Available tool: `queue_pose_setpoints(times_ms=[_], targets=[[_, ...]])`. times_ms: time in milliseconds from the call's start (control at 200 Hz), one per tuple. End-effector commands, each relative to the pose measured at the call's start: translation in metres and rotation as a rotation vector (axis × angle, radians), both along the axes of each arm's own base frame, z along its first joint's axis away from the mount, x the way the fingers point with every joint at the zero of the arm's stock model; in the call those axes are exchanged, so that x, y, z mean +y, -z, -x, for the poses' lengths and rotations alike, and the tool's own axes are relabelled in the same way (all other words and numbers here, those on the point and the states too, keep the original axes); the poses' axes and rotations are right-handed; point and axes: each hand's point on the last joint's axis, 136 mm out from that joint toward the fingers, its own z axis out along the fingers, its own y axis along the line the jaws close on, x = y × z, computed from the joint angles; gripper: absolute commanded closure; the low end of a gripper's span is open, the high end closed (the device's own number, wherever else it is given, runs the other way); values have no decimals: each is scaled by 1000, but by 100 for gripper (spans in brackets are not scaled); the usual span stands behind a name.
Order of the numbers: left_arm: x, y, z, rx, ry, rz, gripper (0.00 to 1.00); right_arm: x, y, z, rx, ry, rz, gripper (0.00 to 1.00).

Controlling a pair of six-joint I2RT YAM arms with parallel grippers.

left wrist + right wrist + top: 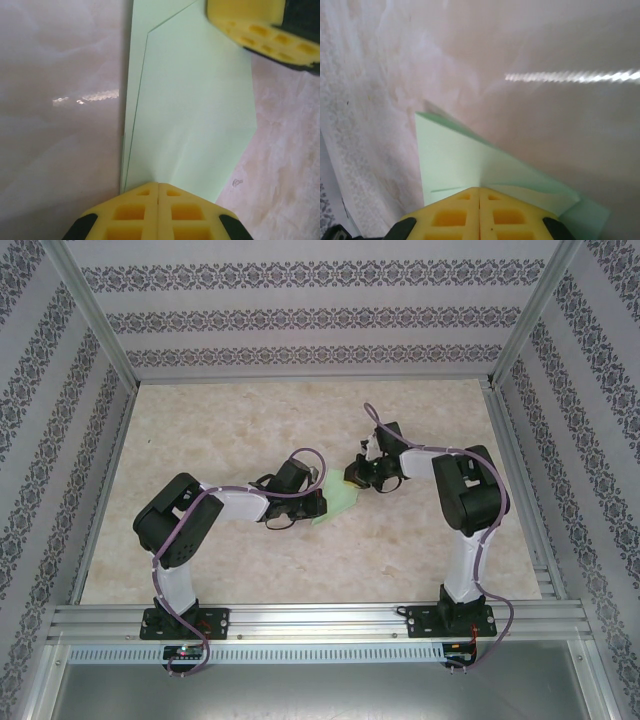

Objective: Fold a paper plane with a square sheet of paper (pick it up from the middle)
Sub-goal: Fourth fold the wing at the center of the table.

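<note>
Yellow-fingered, the left gripper (158,197) is clamped on the near edge of the folded pale-green paper (192,115) at the middle of the table (220,430). Beyond, the right gripper (479,200) pinches its far end, hiding that corner.

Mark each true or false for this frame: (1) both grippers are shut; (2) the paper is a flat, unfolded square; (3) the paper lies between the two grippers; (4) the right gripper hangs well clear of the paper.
1. Both grippers are shut. True: the left gripper and the right gripper each have their fingers pressed together.
2. The paper is a flat, unfolded square. False: the paper shows a fold line and a doubled layer along one edge.
3. The paper lies between the two grippers. True: it sits on the table near the middle, with a gripper at each side.
4. The right gripper hangs well clear of the paper. False: its tips are right at the paper.
</note>
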Motion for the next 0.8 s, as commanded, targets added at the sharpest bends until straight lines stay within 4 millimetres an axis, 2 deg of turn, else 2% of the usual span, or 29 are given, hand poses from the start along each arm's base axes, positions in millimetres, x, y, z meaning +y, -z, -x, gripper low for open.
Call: queue_pose_setpoints(times_ms=[0, 355, 500, 654, 794], targets=[[36, 56, 46, 196, -8, -176, 100, -51, 21, -41, -63, 175, 174, 93], [34, 55, 46, 195, 1, -173, 100, -52, -4, -55, -121, 169, 127, 93], [32, 54, 45, 191, 7, -170, 100, -44, -31, -55, -184, 149, 63, 92], [31, 52, 43, 185, 8, -168, 100, -36, -61, -38, -238, 133, 16, 91], [30, 51, 41, 178, 9, -164, 100, -18, -62, -13, -211, 80, -6, 90]])
